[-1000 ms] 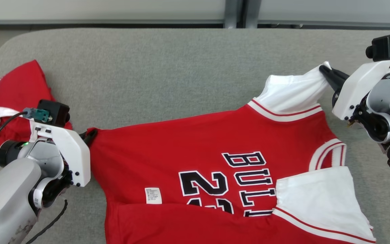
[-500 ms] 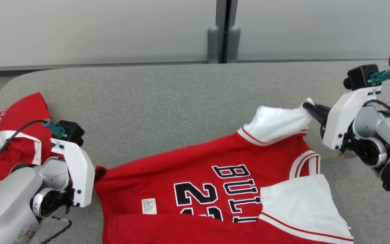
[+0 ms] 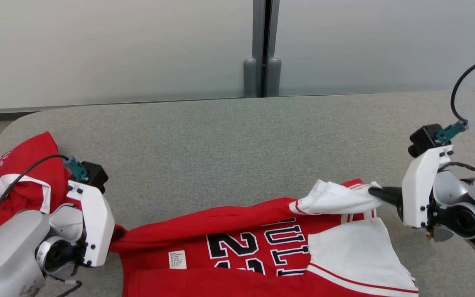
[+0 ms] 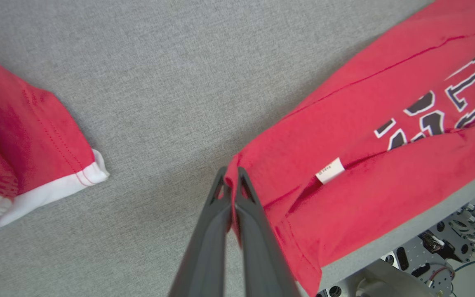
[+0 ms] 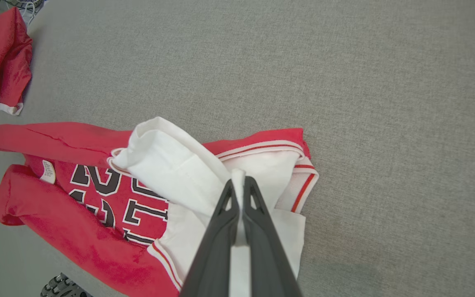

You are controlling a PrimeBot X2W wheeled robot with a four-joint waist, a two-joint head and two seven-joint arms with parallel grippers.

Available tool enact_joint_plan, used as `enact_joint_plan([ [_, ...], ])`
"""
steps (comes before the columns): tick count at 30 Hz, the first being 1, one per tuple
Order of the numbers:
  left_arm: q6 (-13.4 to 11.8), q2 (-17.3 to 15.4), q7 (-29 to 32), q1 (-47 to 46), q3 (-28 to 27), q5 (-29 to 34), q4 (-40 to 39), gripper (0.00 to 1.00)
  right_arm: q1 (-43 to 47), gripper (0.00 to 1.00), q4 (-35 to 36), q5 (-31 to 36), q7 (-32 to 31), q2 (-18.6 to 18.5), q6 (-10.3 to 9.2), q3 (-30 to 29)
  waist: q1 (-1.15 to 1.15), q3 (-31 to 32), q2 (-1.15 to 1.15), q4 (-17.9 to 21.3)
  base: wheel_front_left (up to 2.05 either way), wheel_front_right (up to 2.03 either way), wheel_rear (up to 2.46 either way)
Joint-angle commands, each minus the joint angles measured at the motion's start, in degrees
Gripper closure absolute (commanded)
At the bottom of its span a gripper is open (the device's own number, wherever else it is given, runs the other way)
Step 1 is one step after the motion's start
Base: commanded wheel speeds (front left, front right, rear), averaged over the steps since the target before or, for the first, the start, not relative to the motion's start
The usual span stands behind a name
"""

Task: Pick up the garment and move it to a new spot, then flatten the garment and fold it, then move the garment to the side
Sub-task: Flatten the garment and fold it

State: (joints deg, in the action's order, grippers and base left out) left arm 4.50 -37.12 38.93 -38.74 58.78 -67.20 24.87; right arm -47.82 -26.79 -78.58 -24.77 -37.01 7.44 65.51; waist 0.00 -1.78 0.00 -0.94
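- Head view: grey padded table [image 3: 204, 136] spans the frame. The red jersey [image 3: 237, 243] lies along its near edge, stretched betw. both grippers, far side rolled over toward the front.
- Second red garment [image 3: 19, 177] is bunched at the table's left end, apart from the jersey.
- R gripper [image 5: 239, 183]: fingers pressed together, pinching the white sleeve [image 5: 171, 165], which is raised off the jersey body.
- L gripper [image 4: 230, 175]: fingers pressed together on the jersey's red corner, low by the table.
- L wrist view adds the jersey reaching the table edge, w/ robot base parts [image 4: 439, 247] below.
- Small white label [image 3: 177, 260] sits on the red front, nearer the L gripper.
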Motion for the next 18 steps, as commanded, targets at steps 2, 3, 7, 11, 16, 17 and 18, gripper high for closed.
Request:
enact_joint_plan([
  [2, 0.40, -0.29, 0.38, 1.03, 0.36, -0.36, 0.35, 1.00, 1.32, 1.00, 1.20, -0.54, -0.76, -1.01, 0.11, 0.33, 0.00, -0.03, 0.00, 0.26, 0.00, 0.00, 0.00],
  [3, 0.47, -0.31, 0.76, 1.08, 0.48, -0.42, 0.40, 1.00, 1.71, 1.00, 1.84, -0.55, -1.18, -1.57, 0.11, 0.55, 0.00, -0.06, 0.00, 0.36, 0.00, 0.00, 0.00],
  [7, 0.59, -0.66, 1.54, 1.51, 1.43, 0.18, 0.57, 1.00, 3.31, 1.00, 3.27, -1.13, -2.46, -3.14, 0.11, 0.77, 0.00, -0.18, 0.00, 0.65, 0.00, 0.00, 0.00],
  [11, 0.80, -0.44, 1.89, 2.30, 1.67, -0.62, 0.51, 1.00, 5.16, 1.00, 4.01, -2.57, -4.30, -3.90, 0.11, 0.63, 0.00, -0.34, 0.00, 0.78, 0.00, 0.00, 0.00],
  [16, 1.00, -0.47, 2.73, 3.22, 2.20, -1.11, 0.46, 1.00, 7.21, 1.00, 4.56, -2.95, -5.20, -3.95, 0.11, 0.61, 0.00, -0.46, 0.00, 0.88, 0.00, 0.00, 0.00],
  [17, 1.04, -0.38, 2.85, 3.45, 2.30, -1.42, 0.50, 1.00, 7.44, 0.96, 4.57, -2.90, -5.31, -3.94, 0.11, 0.61, 0.00, -0.45, 0.00, 0.88, 0.00, 0.00, 0.00],
  [18, 1.08, -0.30, 3.09, 3.62, 2.40, -1.67, 0.59, 1.00, 7.75, 0.69, 4.43, -2.84, -5.55, -3.94, 0.11, 0.61, 0.00, -0.42, 0.00, 0.88, 0.00, 0.00, 0.00],
])
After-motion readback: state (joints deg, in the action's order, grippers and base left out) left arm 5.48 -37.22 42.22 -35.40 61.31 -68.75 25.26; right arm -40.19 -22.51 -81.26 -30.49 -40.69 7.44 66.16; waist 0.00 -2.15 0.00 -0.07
